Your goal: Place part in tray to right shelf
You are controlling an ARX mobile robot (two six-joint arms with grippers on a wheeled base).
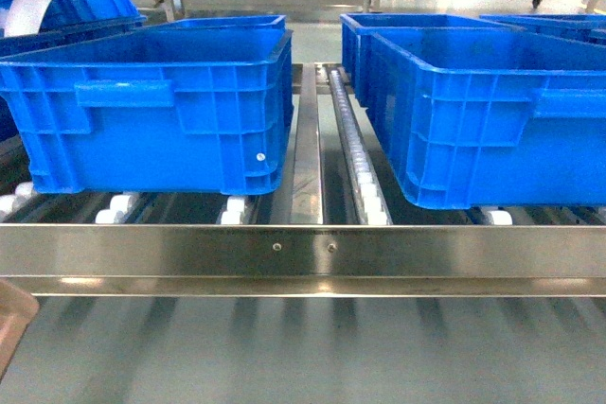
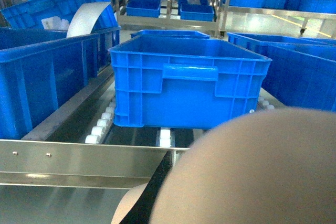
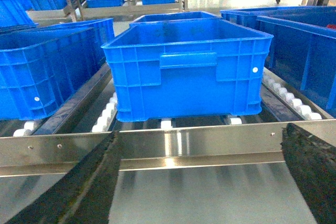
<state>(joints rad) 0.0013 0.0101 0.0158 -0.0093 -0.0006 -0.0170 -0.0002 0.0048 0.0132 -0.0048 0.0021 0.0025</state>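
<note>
Smooth, rounded beige plastic tray (image 2: 252,171) looms just under the left gripper, which is nearly closed. Right gripper (image 3: 202,182) spread wide, dark fingers (image 3: 79,187) before the shiny stainless-steel right shelf (image 3: 184,145) with white rollers.

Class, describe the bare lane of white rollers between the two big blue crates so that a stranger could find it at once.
Start at the steel rack with its shiny front rail, then look to the gap between the left crate and the right crate. The roller lane runs back through that gap. Unlike the other lanes, no crate sits on it.
</note>
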